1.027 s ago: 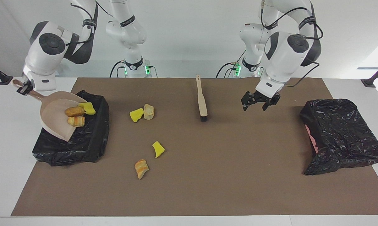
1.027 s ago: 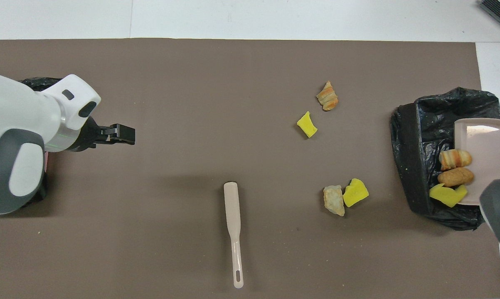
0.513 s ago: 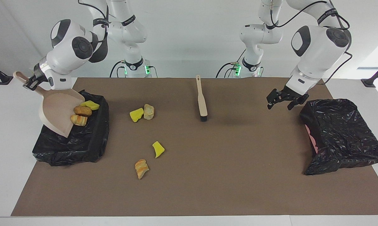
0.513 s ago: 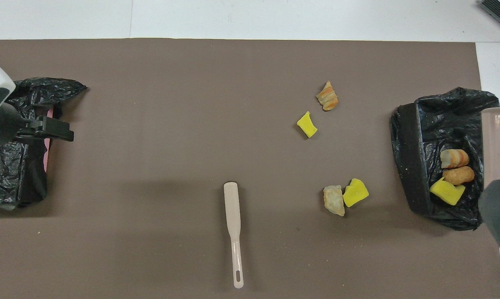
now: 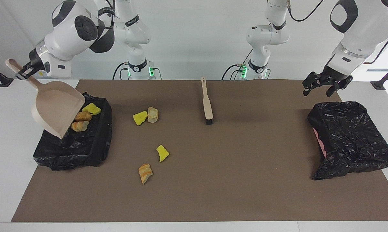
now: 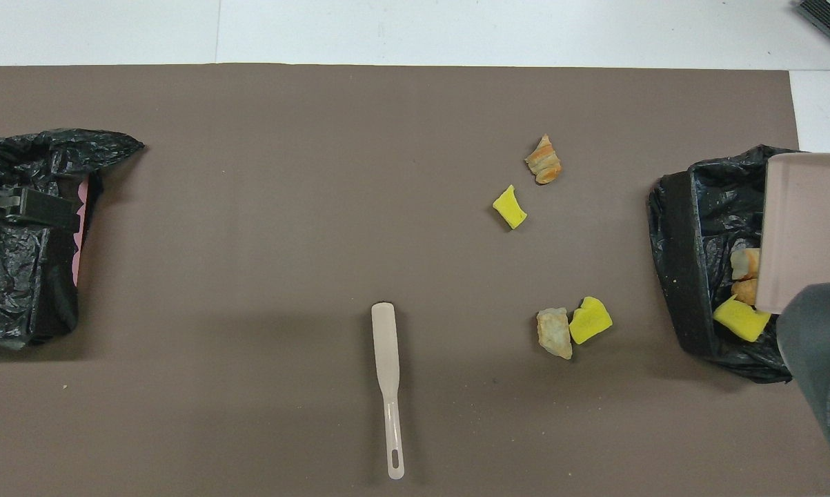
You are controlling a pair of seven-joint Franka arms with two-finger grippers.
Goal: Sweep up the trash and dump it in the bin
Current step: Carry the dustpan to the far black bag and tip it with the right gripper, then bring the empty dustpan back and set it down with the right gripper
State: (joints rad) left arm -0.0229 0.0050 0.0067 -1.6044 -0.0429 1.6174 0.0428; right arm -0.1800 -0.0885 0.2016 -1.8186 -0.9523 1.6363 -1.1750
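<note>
Seven pieces of trash are split between bin and tabletop. Three lie inside the black-lined bin (image 5: 84,145) at my right arm's end: a yellow wedge (image 5: 91,109) nearest the robots, with a brown lump (image 5: 83,116) and a striped tan lump (image 5: 80,126) beside it, both partly under the pan's lip. Four remain on the brown mat (image 5: 213,180). A yellow chunk (image 5: 140,118) touches a pale tan lump (image 5: 153,114), side by side. Farther from the robots, a second yellow wedge (image 5: 162,153) lies with its long axis roughly running away from the robots, and a striped orange lump (image 5: 145,172) sits just beside it, farther out again, long axis much the same.

My right jaws (image 5: 21,72) are clamped on the handle of the beige dustpan (image 5: 56,111), which hangs over the bin, handle up and toward the table's edge, its open mouth tipped steeply down into the liner. In the overhead view the pan's back (image 6: 804,231) covers part of the bin's contents.

My left jaws (image 5: 321,85) are spread wide and hold nothing, up in the air over the mid-mat-side edge of the second black-bagged bin (image 5: 352,138) at my left arm's end, touching neither bag nor mat.

The brush (image 5: 207,103) lies alone mid-mat, handle toward the robots, dark bristles pointing away, well apart from both jaws.
</note>
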